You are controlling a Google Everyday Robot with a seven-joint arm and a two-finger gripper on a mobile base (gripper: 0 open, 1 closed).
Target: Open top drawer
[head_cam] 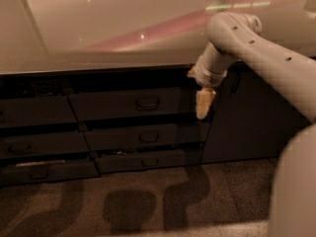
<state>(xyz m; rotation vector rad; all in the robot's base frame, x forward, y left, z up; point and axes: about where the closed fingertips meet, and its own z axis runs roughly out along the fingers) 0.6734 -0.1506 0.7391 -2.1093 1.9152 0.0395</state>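
Gripper (205, 104) beside top drawer (113, 105), jaws open, 6 drawer fronts (123, 138) visible.

Speckled floor (148, 201), dark drawer cabinet (113, 107) standing on it, end effector (203, 106) above

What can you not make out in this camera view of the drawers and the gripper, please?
Camera view: whether the gripper, hanging at the right end of the top drawer, touches it; one angle only.
The top drawer's inside: hidden behind its dark front.
The arm: base cut off by the right edge.
The left drawers: cut off by the left edge.
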